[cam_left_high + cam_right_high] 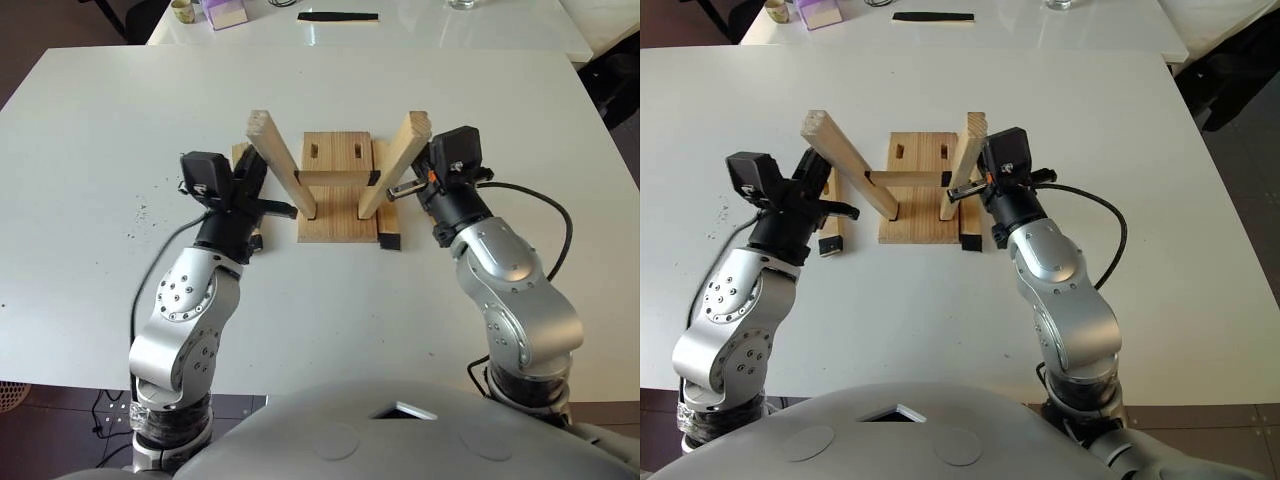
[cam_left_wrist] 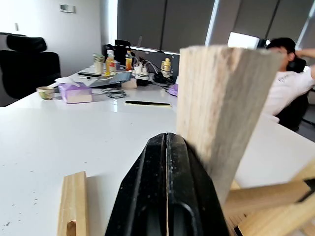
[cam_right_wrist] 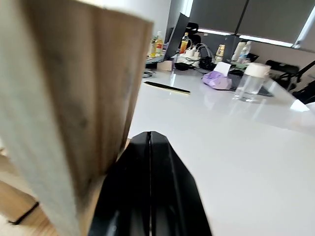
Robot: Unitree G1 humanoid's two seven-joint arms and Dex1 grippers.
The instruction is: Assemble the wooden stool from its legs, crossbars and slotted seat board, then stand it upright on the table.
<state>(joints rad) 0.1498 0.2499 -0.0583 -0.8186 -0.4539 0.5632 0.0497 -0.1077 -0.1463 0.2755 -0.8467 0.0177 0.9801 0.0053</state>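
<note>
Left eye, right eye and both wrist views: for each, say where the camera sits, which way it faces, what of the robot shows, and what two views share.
Left eye view: on the head, facing forward and down at the seat board; both arms show.
Right eye view: same head, shares that whole scene.
Left wrist view: on that wrist, facing past the shut left tool and left leg.
Right wrist view: on that wrist, facing past the shut right tool and right leg.

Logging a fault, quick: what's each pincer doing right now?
Left pincer: closed, empty, beside left leg.
Right pincer: closed, empty, beside right leg.
</note>
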